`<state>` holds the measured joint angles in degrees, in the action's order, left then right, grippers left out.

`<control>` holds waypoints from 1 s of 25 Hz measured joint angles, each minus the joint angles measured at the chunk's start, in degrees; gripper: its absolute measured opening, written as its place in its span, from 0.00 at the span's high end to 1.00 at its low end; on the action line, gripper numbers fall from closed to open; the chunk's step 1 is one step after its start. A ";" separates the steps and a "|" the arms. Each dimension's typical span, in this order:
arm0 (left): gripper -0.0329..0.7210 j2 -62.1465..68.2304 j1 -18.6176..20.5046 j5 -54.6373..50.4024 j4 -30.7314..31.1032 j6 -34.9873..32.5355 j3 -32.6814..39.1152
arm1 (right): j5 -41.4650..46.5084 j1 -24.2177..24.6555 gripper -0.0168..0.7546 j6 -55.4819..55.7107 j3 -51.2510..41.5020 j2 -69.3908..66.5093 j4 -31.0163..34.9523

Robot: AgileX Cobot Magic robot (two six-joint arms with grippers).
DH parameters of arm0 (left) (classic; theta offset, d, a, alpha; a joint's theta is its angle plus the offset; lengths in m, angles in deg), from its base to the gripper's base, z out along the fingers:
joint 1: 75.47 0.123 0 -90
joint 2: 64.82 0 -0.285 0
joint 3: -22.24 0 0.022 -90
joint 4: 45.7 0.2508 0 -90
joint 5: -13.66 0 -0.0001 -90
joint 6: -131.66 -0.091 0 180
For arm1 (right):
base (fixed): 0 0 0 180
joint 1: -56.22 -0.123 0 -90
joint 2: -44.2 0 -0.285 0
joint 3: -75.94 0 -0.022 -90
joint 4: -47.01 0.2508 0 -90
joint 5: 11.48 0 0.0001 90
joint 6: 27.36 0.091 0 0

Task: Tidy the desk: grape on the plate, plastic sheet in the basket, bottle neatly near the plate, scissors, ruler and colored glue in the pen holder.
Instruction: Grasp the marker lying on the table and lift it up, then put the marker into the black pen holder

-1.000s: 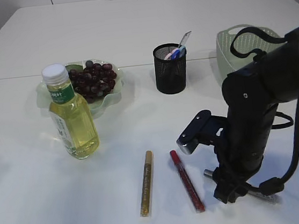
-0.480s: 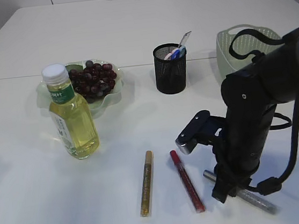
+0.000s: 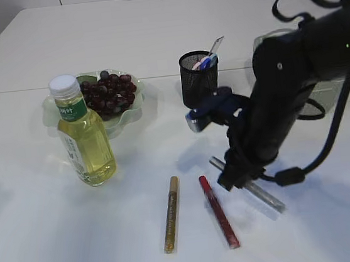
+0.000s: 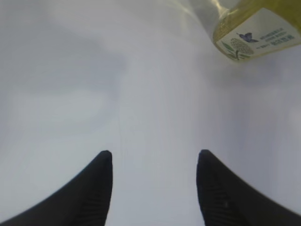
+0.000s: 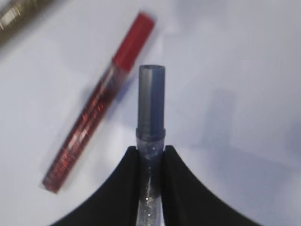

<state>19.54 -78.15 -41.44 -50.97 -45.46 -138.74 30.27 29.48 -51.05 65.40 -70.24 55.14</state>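
Note:
My right gripper (image 3: pixel 229 180) (image 5: pixel 150 151) is shut on a silver glitter glue tube (image 3: pixel 266 199) (image 5: pixel 151 101), which hangs just above the table. To its left lie the red glue (image 3: pixel 218 212) (image 5: pixel 94 125) and the gold glue (image 3: pixel 170 213) (image 5: pixel 16 13). The black mesh pen holder (image 3: pixel 199 84) stands behind, with a clear strip and blue-pink ends sticking out of it. The juice bottle (image 3: pixel 84 135) (image 4: pixel 256 33) stands upright by the green plate (image 3: pixel 136 107) of grapes (image 3: pixel 109 94). My left gripper (image 4: pixel 154 157) is open over bare table. The plastic sheet is out of view.
The pale green basket (image 3: pixel 264 50) sits at the back right, mostly hidden behind my right arm and its cable. The white table runs on toward the front left.
My right gripper closed on the silver glue tube, then rose with it, moving back and left toward the pen holder. The left gripper stayed still.

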 joint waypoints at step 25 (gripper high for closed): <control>0.41 0.00 0.00 0.00 0.00 0.00 0.00 | -6.02 14.52 0.82 -44.28 37.15 -13.00 59.02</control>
<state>19.54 -78.15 -41.44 -50.97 -45.46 -138.74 24.25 44.00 -95.33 102.55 -83.24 114.16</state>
